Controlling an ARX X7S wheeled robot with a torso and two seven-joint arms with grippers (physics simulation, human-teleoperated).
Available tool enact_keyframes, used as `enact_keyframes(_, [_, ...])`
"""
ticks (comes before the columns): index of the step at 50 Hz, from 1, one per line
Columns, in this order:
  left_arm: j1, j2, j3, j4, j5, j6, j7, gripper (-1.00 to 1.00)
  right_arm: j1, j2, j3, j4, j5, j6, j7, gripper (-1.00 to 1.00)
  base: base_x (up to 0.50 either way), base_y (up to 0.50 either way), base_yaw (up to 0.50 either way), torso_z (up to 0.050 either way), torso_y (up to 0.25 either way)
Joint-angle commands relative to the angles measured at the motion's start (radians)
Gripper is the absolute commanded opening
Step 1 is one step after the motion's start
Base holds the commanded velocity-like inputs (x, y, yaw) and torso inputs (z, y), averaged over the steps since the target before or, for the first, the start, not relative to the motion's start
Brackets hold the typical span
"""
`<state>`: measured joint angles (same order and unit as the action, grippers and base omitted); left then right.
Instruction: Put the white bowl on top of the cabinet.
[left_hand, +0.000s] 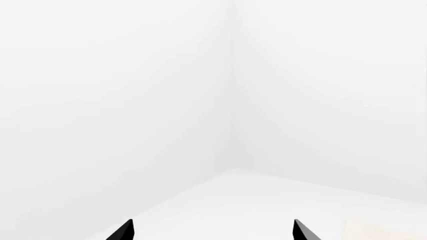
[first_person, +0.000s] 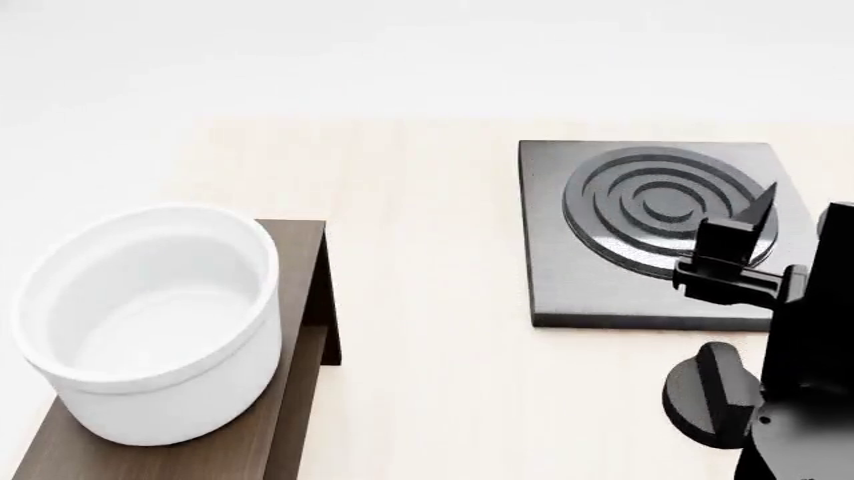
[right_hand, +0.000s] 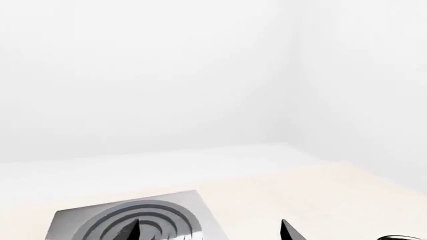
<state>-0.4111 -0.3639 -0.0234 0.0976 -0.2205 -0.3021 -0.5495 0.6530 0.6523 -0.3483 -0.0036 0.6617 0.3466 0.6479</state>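
bowl (first_person: 147, 320) glossy white, deep, upright atop dark cabinet (first_person: 300, 300); left hand (left_hand: 212, 231), right hand (right_hand: 208, 231) spread, empty.

Both the left gripper (left_hand: 213, 231) and right gripper (right_hand: 210, 231) hang open, empty.

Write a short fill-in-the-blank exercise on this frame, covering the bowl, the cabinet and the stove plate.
1. The deep glossy white round bowl stands on top of the dark brown wood-grain ____.
2. The grey square stove plate carries a pattern of concentric ____.
3. In the head view, the right gripper shows over the stove ____.

Missing words: cabinet; rings; plate
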Motion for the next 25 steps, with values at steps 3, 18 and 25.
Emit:
enact_keyframes(3, [-0.002, -0.002, 0.003, -0.004, 0.000, 0.004, -0.002, 1.00, -0.053, 0.035, 0.029, -0.034, -0.044, -0.035, 0.067, 1.00, 0.00, 0.00, 0.00, 0.000, 0.000])
enact_keyframes(18, [0.000, -0.004, -0.001, 0.010, -0.005, 0.000, -0.008, 1.00, -0.105, 0.096, 0.088, -0.103, -0.035, -0.036, 0.125, 1.00, 0.00, 0.00, 0.00, 0.000, 0.000])
enact_keyframes(25, [0.001, -0.006, -0.002, 0.017, -0.008, -0.003, -0.009, 1.00, -0.124, 0.117, 0.106, -0.125, -0.032, -0.032, 0.141, 1.00, 0.00, 0.00, 0.00, 0.000, 0.000])
